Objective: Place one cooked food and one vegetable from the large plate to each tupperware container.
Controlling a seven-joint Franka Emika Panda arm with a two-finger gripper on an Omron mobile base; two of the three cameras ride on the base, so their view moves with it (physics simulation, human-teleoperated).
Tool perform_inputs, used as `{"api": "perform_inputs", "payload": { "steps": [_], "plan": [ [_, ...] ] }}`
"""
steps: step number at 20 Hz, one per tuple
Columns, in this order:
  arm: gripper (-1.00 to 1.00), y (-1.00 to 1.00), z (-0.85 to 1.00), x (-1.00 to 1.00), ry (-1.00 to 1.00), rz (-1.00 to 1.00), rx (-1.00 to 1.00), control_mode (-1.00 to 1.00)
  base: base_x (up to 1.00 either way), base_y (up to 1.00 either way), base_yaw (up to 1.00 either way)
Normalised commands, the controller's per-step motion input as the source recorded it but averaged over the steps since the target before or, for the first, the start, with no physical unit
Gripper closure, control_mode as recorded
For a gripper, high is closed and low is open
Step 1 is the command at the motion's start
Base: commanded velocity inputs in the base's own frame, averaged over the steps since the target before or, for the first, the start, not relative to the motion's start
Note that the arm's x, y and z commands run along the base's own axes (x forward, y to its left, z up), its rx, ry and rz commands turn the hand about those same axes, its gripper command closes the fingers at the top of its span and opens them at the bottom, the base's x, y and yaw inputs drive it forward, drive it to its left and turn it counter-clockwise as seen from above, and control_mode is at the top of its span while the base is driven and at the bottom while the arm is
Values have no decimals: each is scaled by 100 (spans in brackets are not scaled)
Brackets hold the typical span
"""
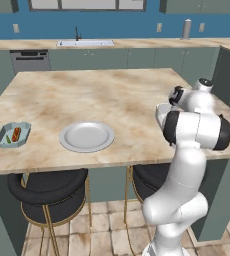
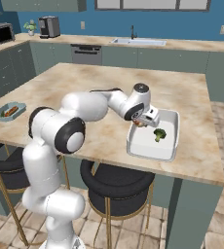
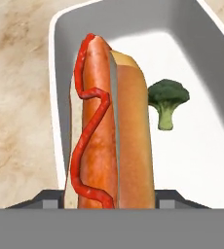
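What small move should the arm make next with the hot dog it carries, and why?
Probably lower a little and open the tool to drop the hot dog into the white tub. The hand view shows the hot dog clamped between the fingers directly over the tub's floor, where a broccoli floret already lies. The large plate looks bare, and the teal tub already holds food.

- Even, bright, flat rendered light; no glare.
- Soft shadow beneath the wide round pale grey plate [image 1: 86, 136].
- Hand view sharp; base views slightly coarse.
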Motion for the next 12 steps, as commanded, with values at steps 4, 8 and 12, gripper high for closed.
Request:
{"api": "perform_inputs", "payload": {
  "steps": [4,8,12],
  "plan": [
    [100,-24,-34,37,0,0,-4,-100,0,0,0],
    [100,-1,-42,23,0,0,-7,-100,0,0,0],
    [100,-3,-31,20,9,0,0,-100,0,0,0]
  ]
}}
